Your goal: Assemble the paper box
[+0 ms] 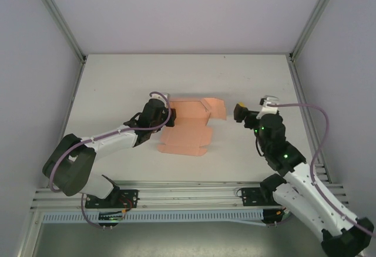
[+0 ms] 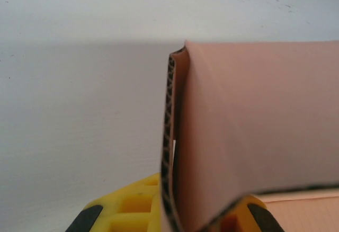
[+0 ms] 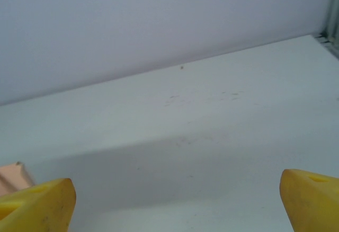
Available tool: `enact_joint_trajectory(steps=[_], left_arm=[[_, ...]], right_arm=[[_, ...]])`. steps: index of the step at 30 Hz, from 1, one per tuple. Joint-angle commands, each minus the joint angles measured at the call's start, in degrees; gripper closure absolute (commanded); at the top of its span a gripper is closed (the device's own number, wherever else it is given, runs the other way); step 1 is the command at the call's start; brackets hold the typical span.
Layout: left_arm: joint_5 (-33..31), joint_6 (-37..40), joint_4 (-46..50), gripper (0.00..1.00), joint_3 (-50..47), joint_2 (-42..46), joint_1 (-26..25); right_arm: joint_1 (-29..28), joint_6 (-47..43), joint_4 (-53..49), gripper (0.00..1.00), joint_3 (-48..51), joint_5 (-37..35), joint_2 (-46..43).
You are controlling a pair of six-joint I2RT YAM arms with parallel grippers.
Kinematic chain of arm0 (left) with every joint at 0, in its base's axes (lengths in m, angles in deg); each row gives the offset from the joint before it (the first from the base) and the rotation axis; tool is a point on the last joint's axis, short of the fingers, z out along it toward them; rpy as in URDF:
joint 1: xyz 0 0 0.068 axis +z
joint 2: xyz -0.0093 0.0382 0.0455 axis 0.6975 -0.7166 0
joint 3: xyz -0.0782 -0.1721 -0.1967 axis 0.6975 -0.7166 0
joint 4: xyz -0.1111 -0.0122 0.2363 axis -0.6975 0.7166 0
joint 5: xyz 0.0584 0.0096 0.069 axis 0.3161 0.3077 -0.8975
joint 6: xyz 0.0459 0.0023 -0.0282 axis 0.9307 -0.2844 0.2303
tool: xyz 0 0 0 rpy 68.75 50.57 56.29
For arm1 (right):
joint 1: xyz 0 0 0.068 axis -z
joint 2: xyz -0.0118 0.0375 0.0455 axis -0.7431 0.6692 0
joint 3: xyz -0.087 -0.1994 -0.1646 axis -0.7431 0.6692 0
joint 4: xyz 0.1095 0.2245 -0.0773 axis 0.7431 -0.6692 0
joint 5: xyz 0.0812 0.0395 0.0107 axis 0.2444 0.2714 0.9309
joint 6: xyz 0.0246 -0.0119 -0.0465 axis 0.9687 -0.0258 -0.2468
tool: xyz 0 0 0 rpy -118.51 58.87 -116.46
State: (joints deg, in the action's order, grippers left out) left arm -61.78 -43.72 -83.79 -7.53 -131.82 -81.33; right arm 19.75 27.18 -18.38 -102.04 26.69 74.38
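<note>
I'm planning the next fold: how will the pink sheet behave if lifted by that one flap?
The sheet shows a fluted edge in the left wrist view, so it is probably stiffish, bending mainly at creases. It looks thin, so likely light. Pinched at one flap by the left gripper, the rest may hinge or swing.

White matte table (image 1: 235,81); salmon-pink die-cut card sheet (image 1: 185,138) lies near middle, partly folded, back and left sides raised.
</note>
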Motion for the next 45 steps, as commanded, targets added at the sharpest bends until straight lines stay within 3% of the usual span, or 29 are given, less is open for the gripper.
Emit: enact_joint_trajectory(steps=[1,5,10,14,19,24,27,34,40,45], left_arm=[[2.0,1.6,-1.4,1.0,0.7,1.0,-0.2],[2.1,1.9,-1.5,1.0,0.2,1.6,-0.2],[2.1,1.9,-1.7,1.0,-0.2,2.3,-0.3],[1.8,1.6,-1.6,1.0,0.1,2.1,-0.2],[1.9,1.4,-1.0,1.0,1.1,1.1,-0.3],[3.6,1.6,-1.8,1.0,1.6,0.2,-0.3],[3.3,1.9,-1.6,1.0,1.7,-0.2,-0.3],[1.7,1.5,-0.6,1.0,1.3,-0.1,-0.2],[0.3,1.8,0.6,1.0,1.5,0.0,-0.2],[0.1,1.9,1.1,1.0,1.8,-0.1,-0.2]], right_arm=[[5.9,1.6,-6.9,0.01,-2.3,9.6,3.7],[10.7,2.2,-6.9,0.01,-5.2,19.3,14.1],[11.2,0.6,-1.0,0.06,-7.7,33.1,23.4],[10.4,-0.3,2.7,0.07,-8.4,45.5,25.5],[7.3,-2.4,4.5,0.14,-7.7,52.1,25.0],[4.1,-3.7,4.4,0.25,-9.2,50.6,28.5],[1.3,-5.0,5.5,0.41,-11.0,49.2,32.3],[-3.2,-7.3,6.4,0.41,-14.2,47.8,35.9],[-3.7,-7.8,6.1,0.27,-14.4,47.8,35.6],[-3.7,-8.2,5.8,0.24,-14.1,50.7,34.7]])
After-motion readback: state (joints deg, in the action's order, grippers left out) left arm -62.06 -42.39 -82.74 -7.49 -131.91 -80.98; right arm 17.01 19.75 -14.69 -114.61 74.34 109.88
